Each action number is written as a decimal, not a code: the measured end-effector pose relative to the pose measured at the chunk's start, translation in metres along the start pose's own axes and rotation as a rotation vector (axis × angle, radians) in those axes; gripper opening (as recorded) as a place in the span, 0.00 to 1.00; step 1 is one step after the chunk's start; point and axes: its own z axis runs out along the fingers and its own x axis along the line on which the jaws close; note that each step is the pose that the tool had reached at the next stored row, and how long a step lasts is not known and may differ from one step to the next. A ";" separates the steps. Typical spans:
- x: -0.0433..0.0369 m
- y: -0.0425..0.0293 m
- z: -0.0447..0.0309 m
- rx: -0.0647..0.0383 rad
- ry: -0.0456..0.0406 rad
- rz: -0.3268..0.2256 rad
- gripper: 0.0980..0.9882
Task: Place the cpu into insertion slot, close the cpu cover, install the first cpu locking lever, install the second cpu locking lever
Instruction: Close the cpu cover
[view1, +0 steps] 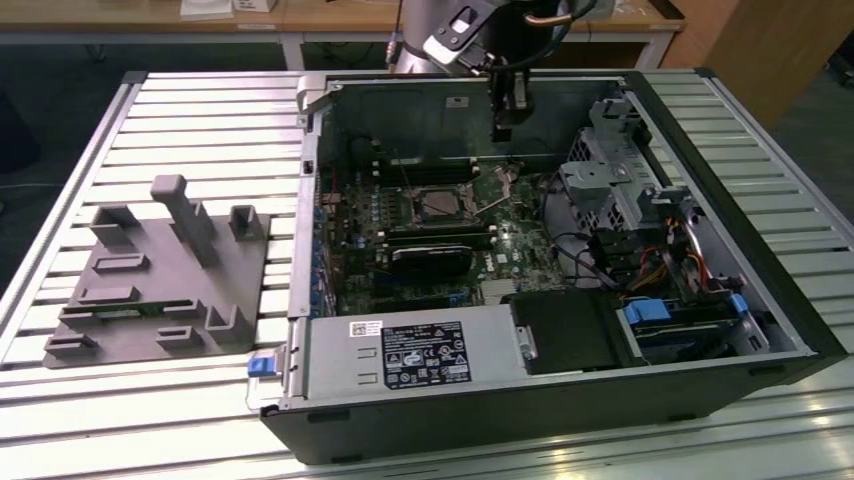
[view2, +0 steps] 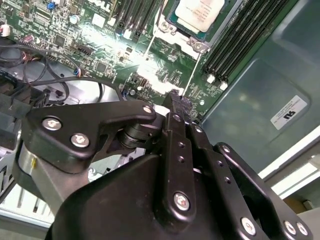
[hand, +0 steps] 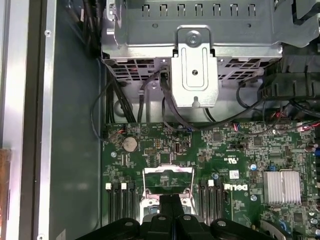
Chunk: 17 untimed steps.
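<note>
Black link bars and screw heads of the end effector (view2: 177, 104) crowd the second wrist view. Its two fingers (view2: 175, 130) are pressed together at the tips with nothing between them. Beyond those tips the cpu (view2: 200, 12) sits flat inside the insertion slot (view1: 441, 203), its pale metal top bare. The cpu cover (hand: 168, 171) stands open at the edge of the insertion slot, just ahead of the fingertips in the first wrist view. In the exterior view the end effector hangs over the motherboard (hand: 240, 150) inside the computer case (view1: 534, 420), near the insertion slot but clear of it. A grey moulded fixture (view1: 147, 290) lies on the slatted tabletop (view1: 200, 110), well apart from the insertion slot, toward the exterior view's left.
</note>
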 end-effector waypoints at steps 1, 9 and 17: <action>0.0000 -0.0001 0.0013 0.000 0.0000 0.000 0.01; -0.0001 -0.0008 0.0104 0.000 0.0000 0.000 0.01; -0.0002 -0.0015 0.0190 0.000 -0.0001 0.000 0.01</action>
